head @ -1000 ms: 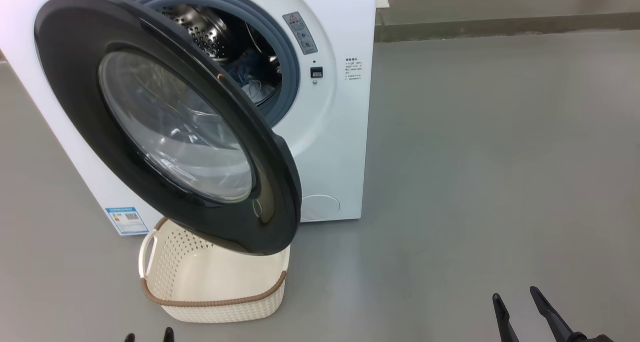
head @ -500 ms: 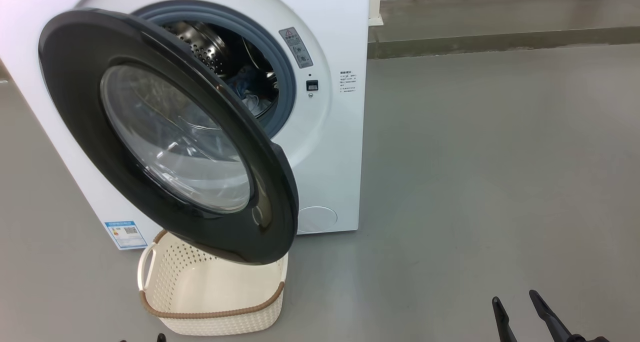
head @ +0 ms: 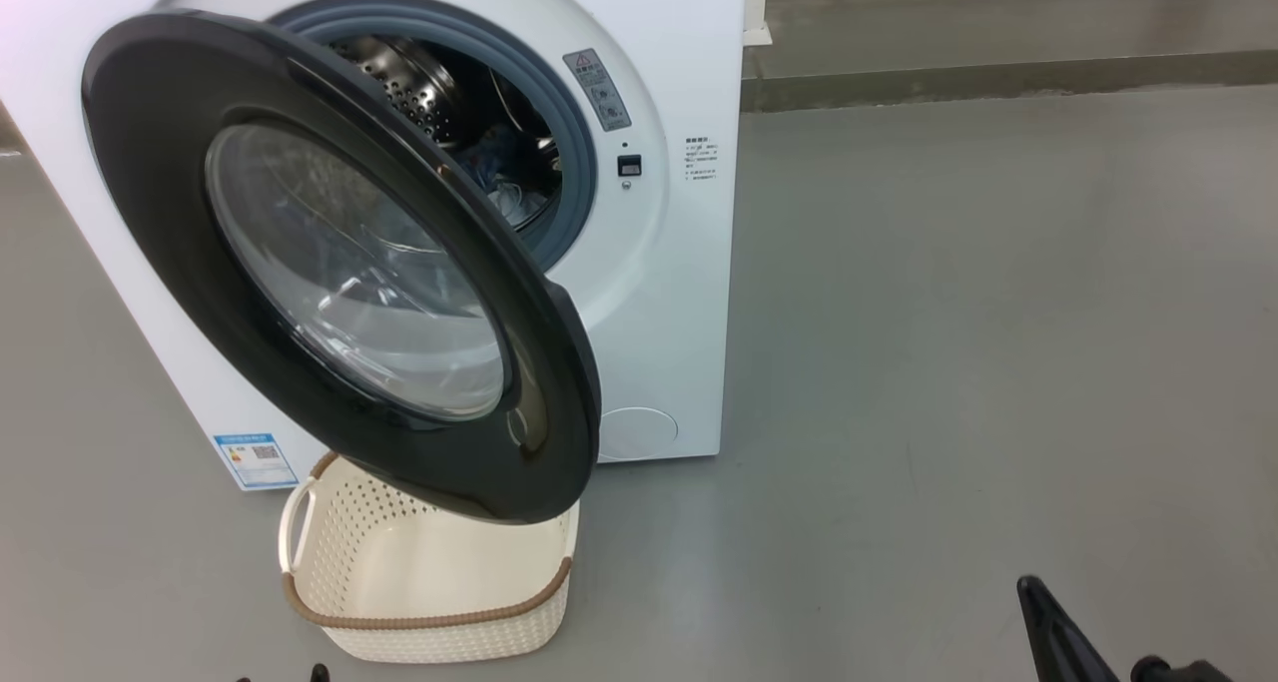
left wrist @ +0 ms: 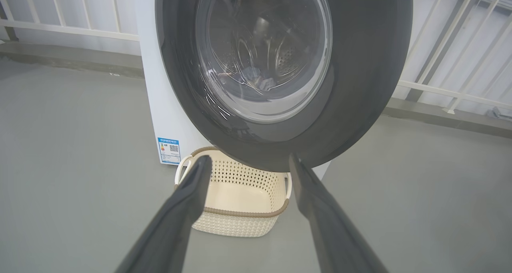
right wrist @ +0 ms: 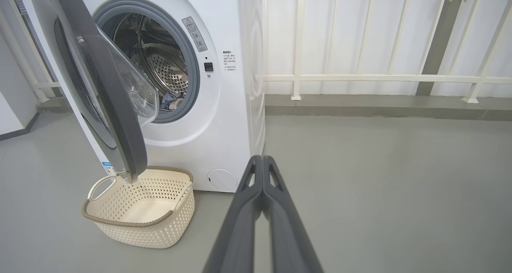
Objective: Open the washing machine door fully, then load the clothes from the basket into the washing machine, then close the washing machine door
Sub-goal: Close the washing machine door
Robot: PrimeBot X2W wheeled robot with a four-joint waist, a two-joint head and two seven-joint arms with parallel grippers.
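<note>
The white washing machine (head: 659, 263) stands with its black-rimmed door (head: 180, 213) swung out over the basket (head: 439, 632). Nothing shows inside the cream basket. Light blue clothes (head: 499, 158) lie in the steel drum, and the right wrist view shows them too (right wrist: 170, 99). My left gripper (left wrist: 248, 163) is open and empty, well short of the door (left wrist: 360, 85) and the basket (left wrist: 240, 221); its tips peek over the bottom edge of the head view (head: 280, 676). My right gripper (right wrist: 263, 158) is shut on nothing, well above the floor, to the right of the machine (right wrist: 224, 125).
A small round white flap (head: 637, 432) sits low on the machine's front, and a blue label (head: 255, 459) at its lower left corner. Behind the machine run a raised curb (head: 998, 78) and a white railing (right wrist: 380, 78). Bare grey floor (head: 949, 362) spreads to the right.
My right gripper's fingers have closed together. The head camera has shifted slightly. The door, basket and left gripper have not moved.
</note>
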